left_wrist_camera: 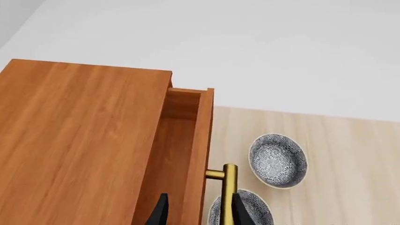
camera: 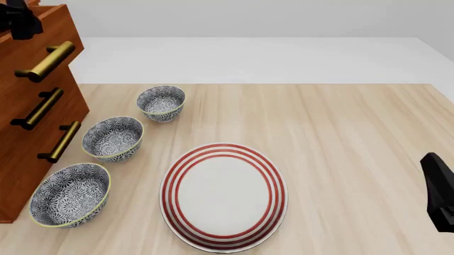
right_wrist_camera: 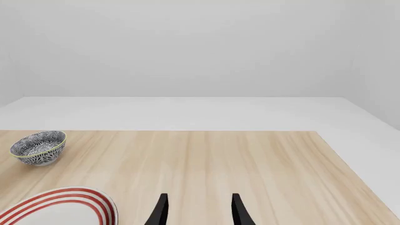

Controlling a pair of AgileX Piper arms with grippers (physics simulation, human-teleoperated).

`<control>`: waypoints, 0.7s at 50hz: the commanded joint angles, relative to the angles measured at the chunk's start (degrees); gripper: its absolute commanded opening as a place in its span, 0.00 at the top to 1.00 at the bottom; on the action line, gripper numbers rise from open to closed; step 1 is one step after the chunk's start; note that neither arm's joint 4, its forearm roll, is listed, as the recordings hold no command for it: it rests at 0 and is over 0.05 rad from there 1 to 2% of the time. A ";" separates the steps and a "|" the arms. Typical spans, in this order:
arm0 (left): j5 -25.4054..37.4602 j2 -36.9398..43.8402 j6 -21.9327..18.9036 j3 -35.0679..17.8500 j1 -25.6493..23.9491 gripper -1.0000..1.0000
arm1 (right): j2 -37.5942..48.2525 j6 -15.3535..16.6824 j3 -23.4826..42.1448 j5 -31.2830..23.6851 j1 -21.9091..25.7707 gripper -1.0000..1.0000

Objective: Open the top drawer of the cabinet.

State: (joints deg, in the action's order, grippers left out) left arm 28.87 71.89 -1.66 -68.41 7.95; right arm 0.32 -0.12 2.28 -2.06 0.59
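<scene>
- Along the left edge of the table (camera: 341, 122), three patterned bowls sit in a row just in front of the cabinet (camera: 21, 159): the far bowl (camera: 161, 102), the middle bowl (camera: 112, 138) and the near bowl (camera: 69, 194), the largest, close to the near left corner.
- Beside the bowls, toward the near edge and nearer the middle of the table, lies a white plate (camera: 223, 195) with red rings; it sits close to the near and middle bowls without touching them.
- None of these dishes touches the cabinet front; the bowls lie below the line of the drawer handles.
- At the far left corner stands the cabinet, and its top drawer (left_wrist_camera: 187, 154) is pulled partway out, showing the plain wood inside.
- Seen from the left wrist, the left gripper (left_wrist_camera: 198, 211) is over the drawer front, one finger inside the drawer box and the other outside by the brass handle (left_wrist_camera: 229, 187); the fingers are spread with the drawer front between them, and whether they press on it I cannot tell.
- By the right edge, near the front, the right gripper (right_wrist_camera: 198, 211) hovers above bare tabletop with its fingers apart, grasping nothing, well apart from the cabinet.
</scene>
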 commanded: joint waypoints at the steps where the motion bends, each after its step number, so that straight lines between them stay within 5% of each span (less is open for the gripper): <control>1: -0.78 0.74 -0.43 0.93 0.17 0.00 | 0.00 0.00 0.00 0.00 0.00 0.00; 35: -2.88 3.28 -1.12 2.10 -0.47 0.00 | 0.00 0.00 0.00 -0.01 -0.01 0.00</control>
State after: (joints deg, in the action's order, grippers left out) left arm 26.60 74.48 -2.50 -66.52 7.58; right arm 0.32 -0.12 2.28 -2.06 0.59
